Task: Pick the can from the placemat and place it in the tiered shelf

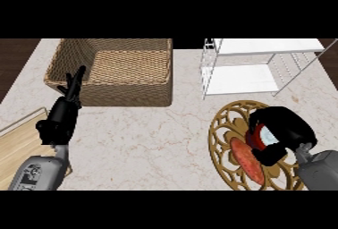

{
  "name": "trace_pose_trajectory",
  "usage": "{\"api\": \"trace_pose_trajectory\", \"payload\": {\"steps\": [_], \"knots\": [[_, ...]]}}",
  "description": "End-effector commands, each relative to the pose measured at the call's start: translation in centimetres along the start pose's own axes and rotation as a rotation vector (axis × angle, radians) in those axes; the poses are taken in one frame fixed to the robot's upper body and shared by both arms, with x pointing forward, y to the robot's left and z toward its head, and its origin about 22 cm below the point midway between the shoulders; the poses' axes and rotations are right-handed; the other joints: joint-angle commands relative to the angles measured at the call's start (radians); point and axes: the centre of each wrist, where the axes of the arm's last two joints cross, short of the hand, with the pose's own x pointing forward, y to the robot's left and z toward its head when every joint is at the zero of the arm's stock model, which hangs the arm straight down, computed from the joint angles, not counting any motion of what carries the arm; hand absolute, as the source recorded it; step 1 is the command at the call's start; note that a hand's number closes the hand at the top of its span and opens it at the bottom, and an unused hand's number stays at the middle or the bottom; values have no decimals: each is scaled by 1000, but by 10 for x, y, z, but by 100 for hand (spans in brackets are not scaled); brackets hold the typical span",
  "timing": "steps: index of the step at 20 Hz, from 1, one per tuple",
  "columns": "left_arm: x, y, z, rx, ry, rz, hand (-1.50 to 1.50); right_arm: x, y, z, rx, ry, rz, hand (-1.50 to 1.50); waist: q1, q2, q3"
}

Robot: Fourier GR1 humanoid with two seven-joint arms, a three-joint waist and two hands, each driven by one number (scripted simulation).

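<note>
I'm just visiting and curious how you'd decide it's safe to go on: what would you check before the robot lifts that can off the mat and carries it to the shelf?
1. Right hand wrapped around the can: ok, its fingers curl round it.
2. Can lifted off the placemat: cannot tell, the hand hides its base.
3. Tiered shelf has room: ok, both white tiers in view are bare.
4. Path from mat to shelf: ok, only bare counter lies between.
5. Left hand out of the way: ok, it rests open at the left, in front of the wicker basket.
</note>
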Motion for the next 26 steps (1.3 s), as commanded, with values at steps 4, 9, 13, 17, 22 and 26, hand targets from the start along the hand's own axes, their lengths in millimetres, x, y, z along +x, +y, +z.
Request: {"api": "trace_pose_trajectory", "payload": {"steps": [4, 9, 13, 17, 22, 26], "knots": [[-16, -40, 10, -117, 113, 67, 0, 111, 33, 3, -105, 17, -191, 150, -9, 13, -14], [-28, -28, 19, -112, 135, 61, 0, 193, 56, 23, -228, 4, -370, 150, -7, 11, -14], [-25, -27, 18, -108, 133, 54, 0, 207, 40, 39, -379, -57, -599, 150, -4, 13, -12], [-19, -19, 10, -103, 142, 71, 0, 223, 25, 57, -524, -81, -598, 150, -10, 11, -13], [-35, -24, 25, -97, 148, 82, 0, 230, -4, 73, -647, -36, -634, 150, -14, 11, -14], [-28, -34, 22, -87, 153, 54, 0, 234, -33, 96, -761, 16, -568, 150, -27, 4, -15]]}}
